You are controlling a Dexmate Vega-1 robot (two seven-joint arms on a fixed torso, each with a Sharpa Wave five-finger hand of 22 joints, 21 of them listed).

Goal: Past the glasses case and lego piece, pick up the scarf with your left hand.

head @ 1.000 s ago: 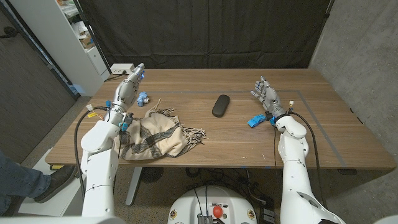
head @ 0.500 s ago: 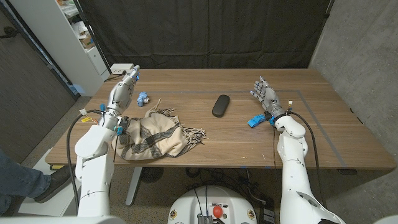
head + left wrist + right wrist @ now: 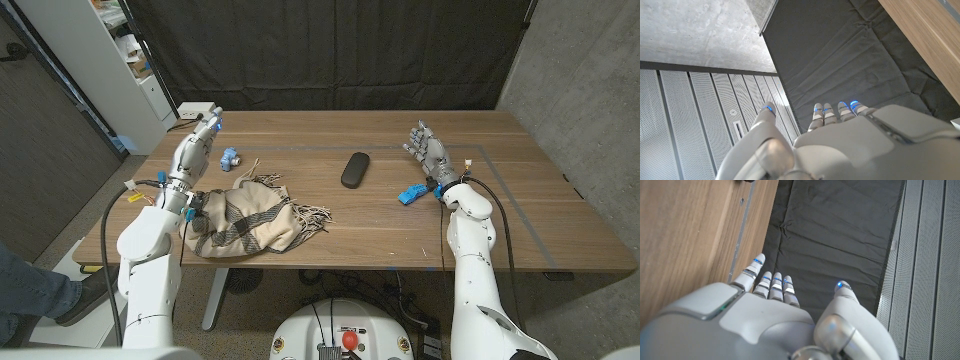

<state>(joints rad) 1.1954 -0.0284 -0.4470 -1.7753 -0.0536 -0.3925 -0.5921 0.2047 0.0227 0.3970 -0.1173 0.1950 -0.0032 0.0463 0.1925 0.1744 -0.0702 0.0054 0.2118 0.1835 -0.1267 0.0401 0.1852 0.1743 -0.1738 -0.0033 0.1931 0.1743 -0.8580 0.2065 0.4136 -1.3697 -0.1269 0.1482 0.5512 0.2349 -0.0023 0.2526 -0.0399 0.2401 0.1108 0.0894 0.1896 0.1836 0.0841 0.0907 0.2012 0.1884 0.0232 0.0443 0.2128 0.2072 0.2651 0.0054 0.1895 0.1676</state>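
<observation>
Both hands empty: left hand (image 3: 198, 142) beyond scarf (image 3: 246, 218); right hand (image 3: 427, 152) raised.

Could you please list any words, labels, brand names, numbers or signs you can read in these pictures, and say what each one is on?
None can be read.
The black oval glasses case, blue lego piece and beige plaid fringed scarf show no lettering.
The small blue and white object by the left hand is too small to tell.
The shelf items at the back left are too blurred to read.
</observation>
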